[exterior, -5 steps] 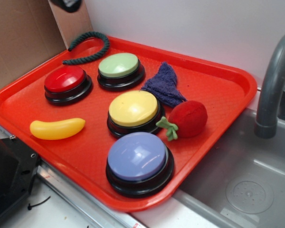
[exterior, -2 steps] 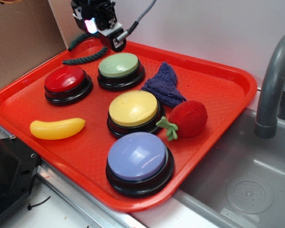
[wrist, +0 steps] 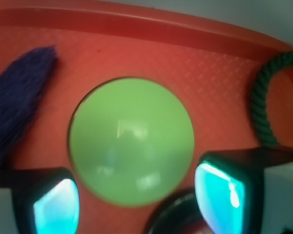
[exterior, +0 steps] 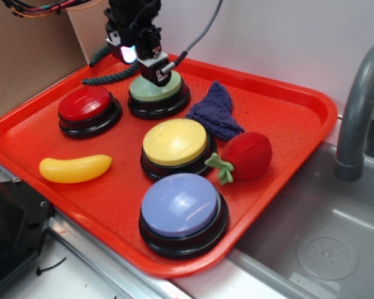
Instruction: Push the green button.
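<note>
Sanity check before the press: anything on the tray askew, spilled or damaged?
Nothing stands out. All four buttons sit upright on the tray, none tipped or cracked; the gripper is over the green button. The cloth lies crumpled and the rope curls at the back, both loose props. No spills.

Four buttons (exterior: 174,142), one banana (exterior: 75,168), cloth (exterior: 215,112), rope (exterior: 109,78), strawberry (exterior: 246,156)

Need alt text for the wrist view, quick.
A round green button fills the centre, seen from above on a red tray. Two glowing tool fingers frame the bottom; purple cloth lies left, green rope right.
</note>
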